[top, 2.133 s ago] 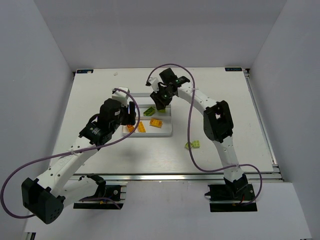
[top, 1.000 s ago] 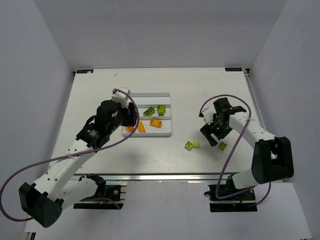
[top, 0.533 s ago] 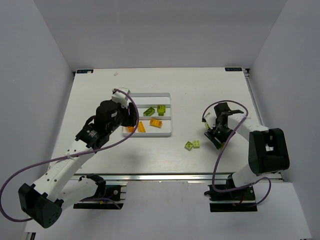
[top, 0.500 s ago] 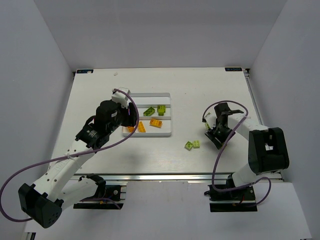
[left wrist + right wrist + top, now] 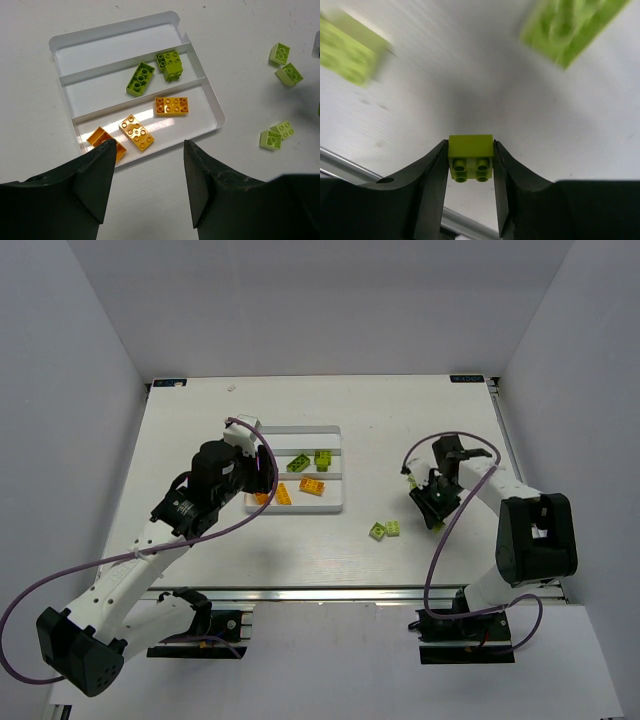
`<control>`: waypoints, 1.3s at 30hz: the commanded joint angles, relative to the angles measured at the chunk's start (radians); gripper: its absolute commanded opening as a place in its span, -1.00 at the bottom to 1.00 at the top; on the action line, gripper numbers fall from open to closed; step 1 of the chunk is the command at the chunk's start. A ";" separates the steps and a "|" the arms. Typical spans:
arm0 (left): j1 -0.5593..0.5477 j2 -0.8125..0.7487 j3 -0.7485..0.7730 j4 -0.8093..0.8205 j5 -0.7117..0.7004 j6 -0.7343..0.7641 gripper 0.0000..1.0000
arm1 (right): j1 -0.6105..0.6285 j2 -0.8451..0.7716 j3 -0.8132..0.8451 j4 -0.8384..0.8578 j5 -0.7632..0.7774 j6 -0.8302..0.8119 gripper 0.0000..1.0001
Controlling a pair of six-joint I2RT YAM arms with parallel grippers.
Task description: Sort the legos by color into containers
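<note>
The white tray point(image 5: 305, 429) has three long compartments. In the left wrist view the tray point(image 5: 115, 27) holds three lime green legos point(image 5: 140, 78) point(image 5: 170, 65) in the middle compartment and three orange legos point(image 5: 171, 105) point(image 5: 136, 132) point(image 5: 102, 139) in the near one; the far one is bare. My left gripper point(image 5: 262, 468) hovers open and empty at the tray's near left edge point(image 5: 150, 145). My right gripper point(image 5: 432, 508) is low over the table at the right, shut on a small lime green lego point(image 5: 470, 149).
Loose lime green legos lie on the table right of the tray: a touching pair point(image 5: 385, 530) point(image 5: 276, 135) and two more point(image 5: 280, 52) point(image 5: 290, 74) near my right gripper. Two blurred green bricks point(image 5: 350, 50) point(image 5: 570, 25) show beyond the held one.
My right arm swung from the tray out to the right side of the table, came down on a loose green lego and closed on it. The left arm has moved only slightly.
</note>
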 commanded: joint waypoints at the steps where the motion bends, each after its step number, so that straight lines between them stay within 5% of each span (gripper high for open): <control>1: 0.002 -0.036 -0.011 0.038 0.028 0.008 0.32 | 0.039 -0.045 0.172 -0.058 -0.267 0.029 -0.96; 8: 0.002 -0.090 -0.048 0.081 0.025 0.030 0.32 | 0.227 0.149 0.497 0.097 -0.443 0.216 -0.93; 20: -0.008 -0.112 -0.103 0.148 0.132 0.080 0.47 | 0.384 0.698 1.196 0.102 -0.314 0.351 -0.54; 28: -0.017 -0.041 -0.098 0.174 0.262 0.064 0.57 | 0.398 0.736 1.158 0.114 -0.323 0.342 0.07; 29: -0.017 -0.030 -0.097 0.185 0.297 0.058 0.58 | 0.395 0.733 1.152 0.118 -0.328 0.346 0.29; 35: -0.026 0.075 -0.049 0.197 0.416 -0.004 0.58 | 0.390 0.658 1.125 0.108 -0.355 0.356 0.42; 39: -0.058 0.152 -0.032 0.228 0.499 -0.087 0.42 | 0.361 0.477 0.900 0.184 -0.357 0.371 0.32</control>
